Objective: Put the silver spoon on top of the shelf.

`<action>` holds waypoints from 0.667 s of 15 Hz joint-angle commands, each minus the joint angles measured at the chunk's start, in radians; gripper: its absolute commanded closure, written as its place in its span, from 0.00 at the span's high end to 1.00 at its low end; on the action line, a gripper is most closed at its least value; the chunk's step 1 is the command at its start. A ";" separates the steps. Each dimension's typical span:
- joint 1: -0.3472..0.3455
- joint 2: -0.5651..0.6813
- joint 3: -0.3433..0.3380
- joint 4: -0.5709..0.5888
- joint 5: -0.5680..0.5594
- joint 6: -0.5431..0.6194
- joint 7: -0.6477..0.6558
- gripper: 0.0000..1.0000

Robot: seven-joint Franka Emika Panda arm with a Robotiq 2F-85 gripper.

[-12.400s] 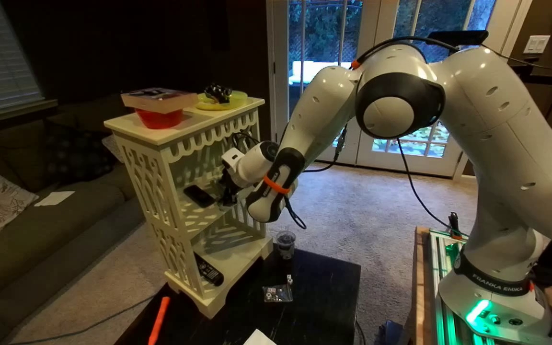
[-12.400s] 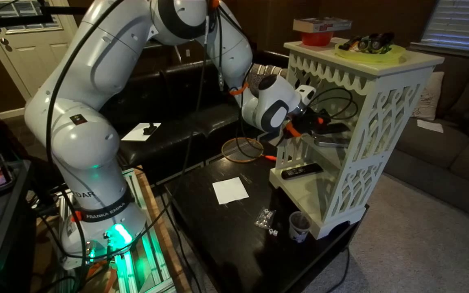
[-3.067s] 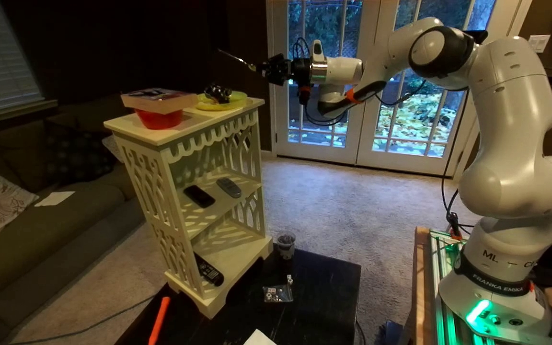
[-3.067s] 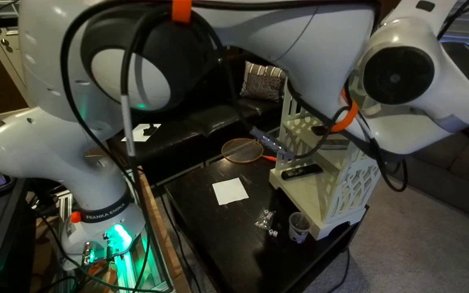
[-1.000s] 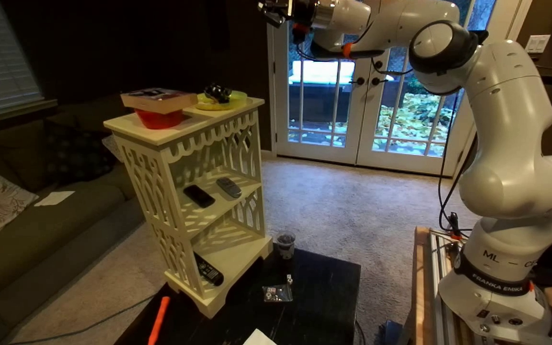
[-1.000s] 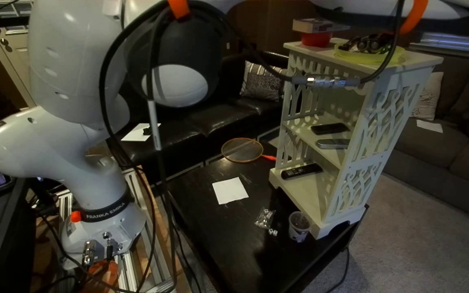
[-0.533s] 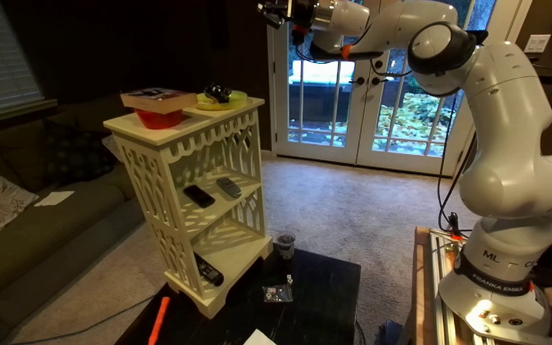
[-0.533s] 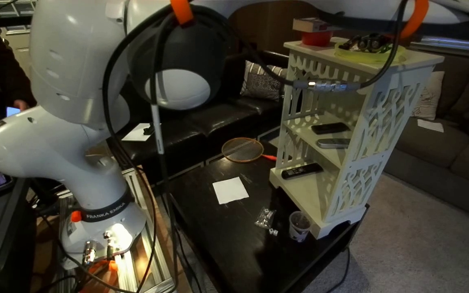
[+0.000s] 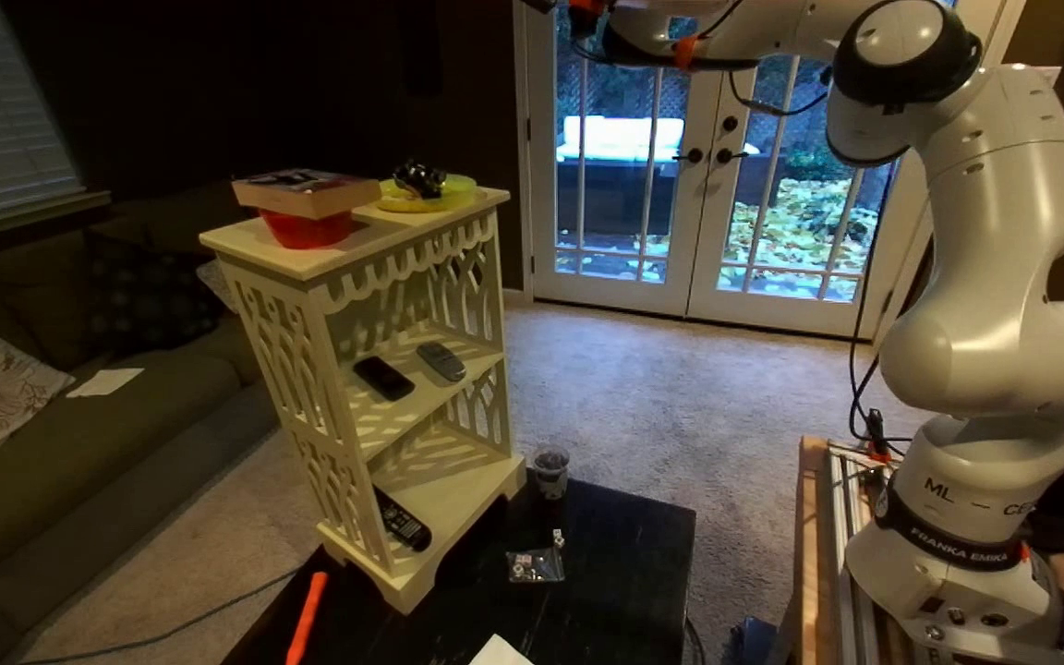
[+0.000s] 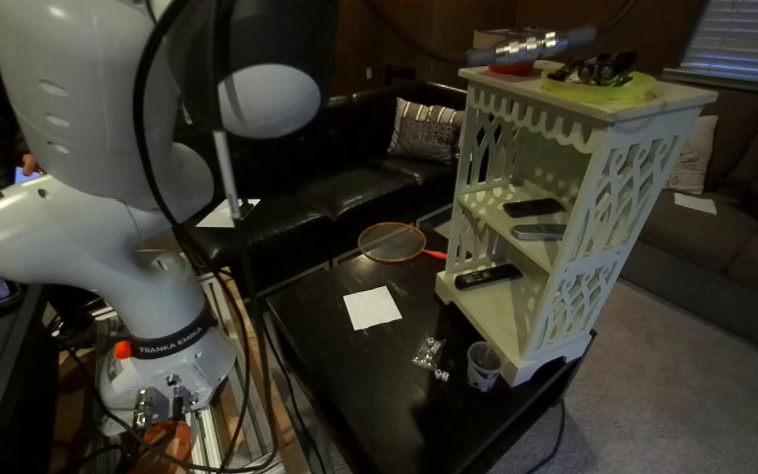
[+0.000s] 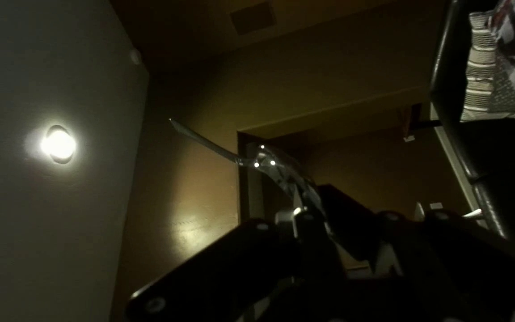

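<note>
In the wrist view the silver spoon [image 11: 284,174] is clamped in my gripper [image 11: 319,206]. Its thin handle points up and left, away from the dark fingers. Both exterior views lack the spoon; an exterior view catches only a dark bit of the gripper at its top edge, high above the shelf's level. The cream-white shelf [image 9: 384,247] stands upright with its flat top. On that top sit a red bowl [image 9: 308,231] with a boxed item [image 9: 306,196] over it, and a yellow-green plate [image 10: 639,89] carrying dark objects [image 10: 606,68].
The middle tier holds a black phone-like item [image 9: 384,378] and a grey remote [image 9: 441,361]; a black remote [image 10: 488,276] lies on the bottom tier. A cup [image 10: 484,366], a small bag [image 10: 428,353] and paper [image 10: 372,308] are on the black table [image 10: 353,368]. A cable connector [image 10: 530,47] hangs before the shelf.
The arm has come up from the middle tier with the spoon. Over the last seconds it has risen further, and the gripper has nearly left the exterior picture. Objects on the shelf are unmoved.
</note>
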 commanded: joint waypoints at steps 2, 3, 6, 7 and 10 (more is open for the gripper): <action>-0.147 -0.065 0.142 -0.147 -0.149 0.009 0.065 0.02; -0.177 -0.068 0.194 -0.182 -0.203 0.009 0.070 0.02; -0.237 -0.070 0.323 -0.244 -0.360 0.008 0.086 0.02; -0.280 -0.132 0.291 -0.327 -0.282 0.008 0.016 0.02; -0.279 -0.135 0.288 -0.312 -0.287 0.008 0.035 0.02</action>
